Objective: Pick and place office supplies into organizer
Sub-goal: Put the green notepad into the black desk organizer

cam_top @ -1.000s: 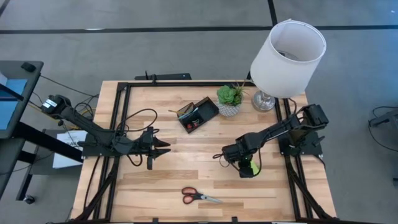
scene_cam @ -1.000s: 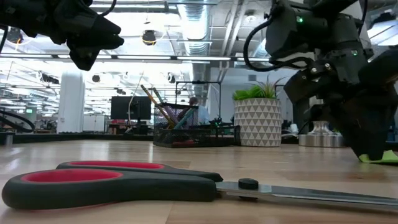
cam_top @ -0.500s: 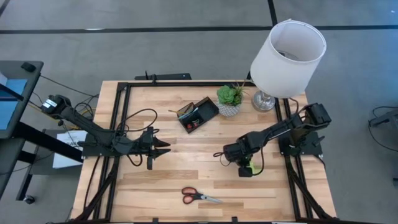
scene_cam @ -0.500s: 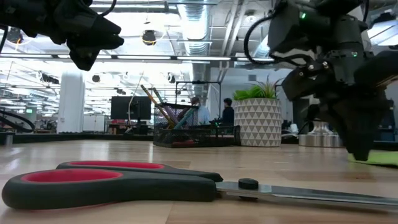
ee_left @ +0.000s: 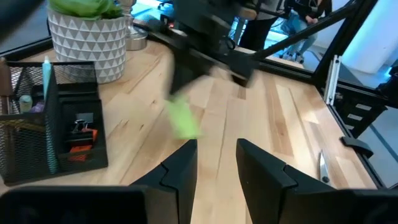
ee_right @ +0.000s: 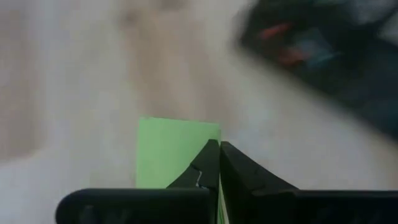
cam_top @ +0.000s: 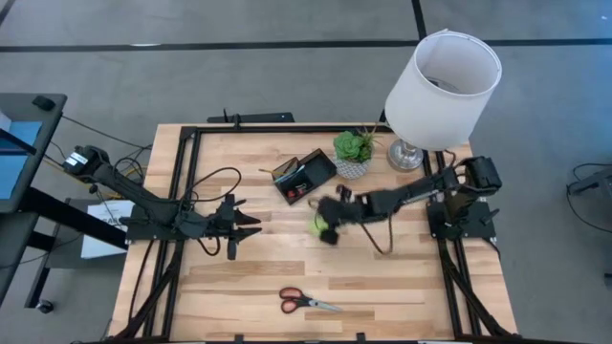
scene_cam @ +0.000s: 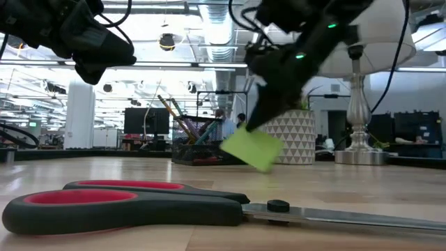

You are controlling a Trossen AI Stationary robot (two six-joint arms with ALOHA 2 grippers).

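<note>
1. Right gripper (cam_top: 323, 224) is out over the middle of the table (cam_top: 421, 296), just in front of the organizer (cam_top: 304, 178) and off the surface. Fingers are pinched together on the lime-green sticky-note pad (cam_top: 317, 224).
2. Low view: the pad (scene_cam: 252, 149) hangs tilted in the air, one corner down, clear of the wood, held at its upper edge by the right gripper (scene_cam: 245, 123). Right wrist view shows the same grip — the two dark fingers (ee_right: 233, 171) meet on the edge of the green sheet (ee_right: 168, 149).
3. Organizer is a black mesh tray near the back of the table, angled, just beside the potted plant (cam_top: 353, 153). Left wrist view shows a teal pen (ee_left: 47, 112) upright in it, plus a black binder clip (ee_left: 83, 122) and something orange lower down in a compartment; which compartment, I can't tell.
4. Red-handled scissors (cam_top: 306, 302) lie flat near the front edge, well apart from both grippers. In the low view they fill the foreground, handles (scene_cam: 104, 202) to one side, blades closed.
5. Left gripper (cam_top: 251, 226) hovers over the left half of the table, pointing toward the centre, fingers (ee_left: 180, 171) partly apart — nothing between them.
6. White-shaded lamp (cam_top: 442, 86) stands at the back right corner, next to the plant.
</note>
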